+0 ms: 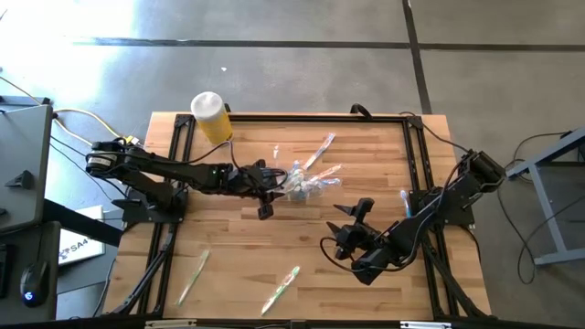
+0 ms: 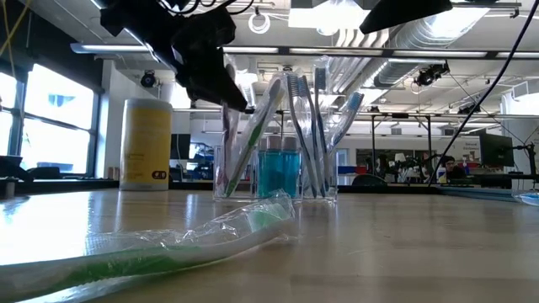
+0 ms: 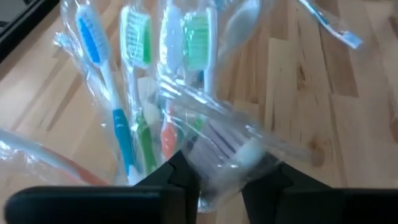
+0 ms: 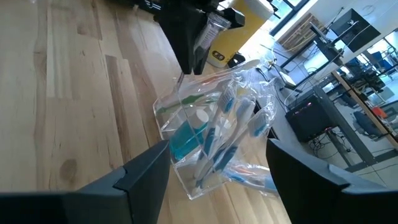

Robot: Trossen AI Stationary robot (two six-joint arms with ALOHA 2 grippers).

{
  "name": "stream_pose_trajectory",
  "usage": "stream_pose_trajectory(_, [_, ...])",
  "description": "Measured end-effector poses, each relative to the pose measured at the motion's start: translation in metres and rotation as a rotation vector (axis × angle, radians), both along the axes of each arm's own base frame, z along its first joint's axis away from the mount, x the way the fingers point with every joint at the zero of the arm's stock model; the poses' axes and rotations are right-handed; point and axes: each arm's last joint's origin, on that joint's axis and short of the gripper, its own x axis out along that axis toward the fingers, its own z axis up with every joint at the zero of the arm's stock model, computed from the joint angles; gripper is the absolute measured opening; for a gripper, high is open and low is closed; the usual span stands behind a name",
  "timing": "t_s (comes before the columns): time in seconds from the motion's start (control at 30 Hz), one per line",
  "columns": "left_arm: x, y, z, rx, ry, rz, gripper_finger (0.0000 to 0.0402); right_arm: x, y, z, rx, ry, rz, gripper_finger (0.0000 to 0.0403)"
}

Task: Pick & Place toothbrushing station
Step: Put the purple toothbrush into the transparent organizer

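On the left of the wooden bench (image 1: 366,196), near its far edge, stands a yellow bottle with a white cap (image 1: 211,116). Near the front edge two wrapped green-handled toothbrushes lie loose: one (image 1: 194,276) toward the left and another (image 1: 281,290) nearer the middle, well apart from each other.

The left end effector (image 1: 271,185) reaches in from the left to the middle of the bench and sits right against the clear plastic container (image 1: 304,183). In the left wrist view its fingers (image 3: 177,180) stand slightly parted on either side of a wrapped toothbrush (image 3: 230,140) standing upright in the container; whether they grip it cannot be told.

The container stands upright at mid-bench, packed with wrapped toothbrushes; the wrist view shows four bristle heads side by side, one blue, two green and one white. A small bottle of teal liquid (image 2: 279,172) sits inside it. Two more wrapped brushes (image 1: 322,149) fan outward from the container toward the far right.

Further right, the right end effector (image 1: 352,219) hovers over bare wood, near the container but apart from it, its jaws spread wide and empty. One more wrapped brush with a blue end (image 1: 405,203) lies by the right arm, close to the bench's right rail.
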Motion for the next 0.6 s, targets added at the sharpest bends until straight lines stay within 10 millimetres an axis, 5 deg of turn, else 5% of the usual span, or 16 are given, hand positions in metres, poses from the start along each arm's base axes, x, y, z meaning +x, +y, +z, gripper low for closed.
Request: stream_pose_trajectory(0.6, [0.002, 0.0001, 0.0038, 0.042, -0.036, -0.02, 0.0125, -0.0005, 0.0, -0.0007, 0.025, 0.001, -0.001, 0.0256])
